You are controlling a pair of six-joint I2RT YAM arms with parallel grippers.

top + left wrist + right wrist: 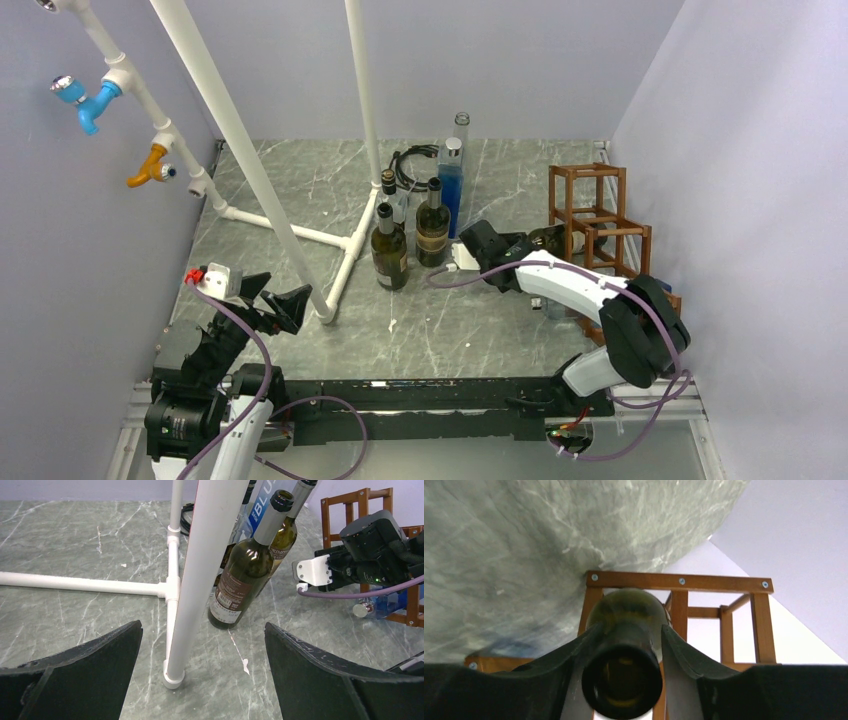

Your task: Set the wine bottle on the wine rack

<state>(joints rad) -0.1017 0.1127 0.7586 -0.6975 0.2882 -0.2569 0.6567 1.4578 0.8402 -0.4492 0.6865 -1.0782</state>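
Observation:
A dark green wine bottle (548, 238) lies on its side with its body inside a cell of the reddish-brown wine rack (600, 215) at the right of the table. In the right wrist view the bottle (624, 612) points its mouth at the camera, its body past the rack's front bar (679, 581). My right gripper (522, 248) (630, 630) straddles the neck; the left finger touches it, and a thin gap shows beside the right finger (679, 650). My left gripper (278, 297) (202, 626) hangs wide open and empty over the near left of the table.
A white pipe frame (300, 235) crosses the left and middle of the table; one leg (200, 580) stands just ahead of my left gripper. Two dark bottles (390, 250) (432, 225), a blue bottle (450, 185) and a black cable (405, 165) stand behind. A clear blue bottle (385, 605) lies low in the rack.

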